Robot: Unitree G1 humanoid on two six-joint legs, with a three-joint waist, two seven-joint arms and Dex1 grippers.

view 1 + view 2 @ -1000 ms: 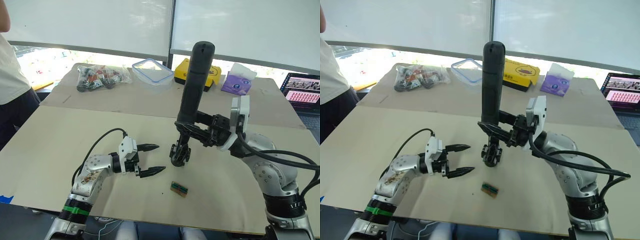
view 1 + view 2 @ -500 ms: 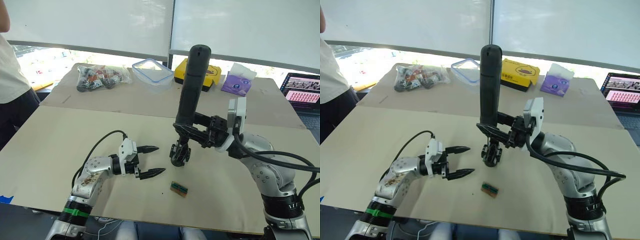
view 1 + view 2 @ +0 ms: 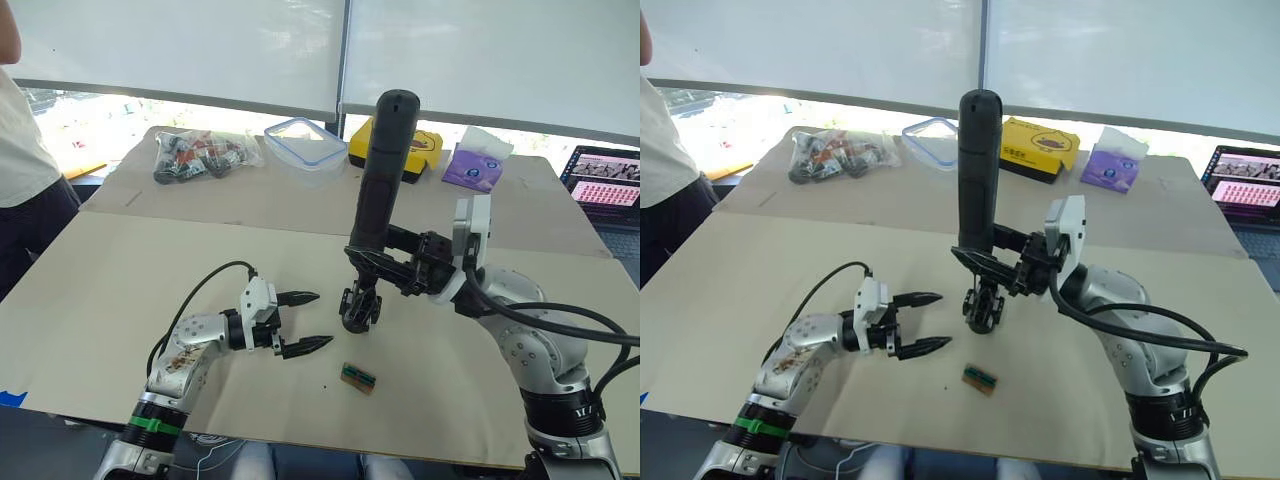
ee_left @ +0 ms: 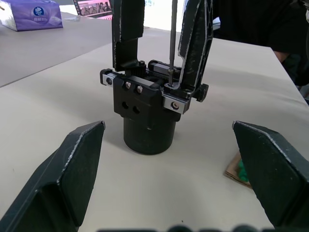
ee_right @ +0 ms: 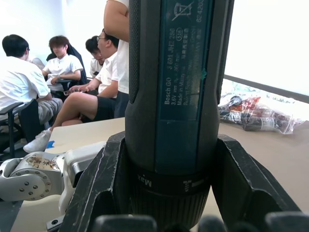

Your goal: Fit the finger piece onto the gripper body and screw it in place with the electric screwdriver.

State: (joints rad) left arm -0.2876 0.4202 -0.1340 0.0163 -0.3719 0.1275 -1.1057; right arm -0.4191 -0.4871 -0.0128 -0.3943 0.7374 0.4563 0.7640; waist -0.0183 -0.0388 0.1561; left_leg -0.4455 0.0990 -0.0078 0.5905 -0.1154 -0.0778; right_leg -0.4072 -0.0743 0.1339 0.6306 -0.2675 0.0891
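The gripper body (image 4: 147,108) stands upright on its round base near the middle of the table (image 3: 120,290), so its top face and screw heads point up toward the tool. It is a chunky block of matt black plastic with small bright screws along the front edge, and two flat, tapered black blades rise from it. The one at 1 o'clock, where the bit comes down, is probably the finger piece (image 4: 195,43), already seated; which blade was added cannot be told for sure.

The screwdriver (image 3: 382,170) is held nearly vertical so its thin metal bit (image 4: 173,36) drops straight onto a screw between the blades. Its barrel is a smooth dark cylinder with a rounded cap and printed lettering. The right gripper (image 3: 385,268) is clenched around the lower barrel, a black finger on either side.

At 9 o'clock of the block, the left gripper (image 3: 305,320) hovers with its pointed fingers spread apart, grasping nothing, seemingly ready to steady the block.

At 6 o'clock lies a small green-and-brown block (image 3: 358,378), flat on the pale, smooth tabletop.
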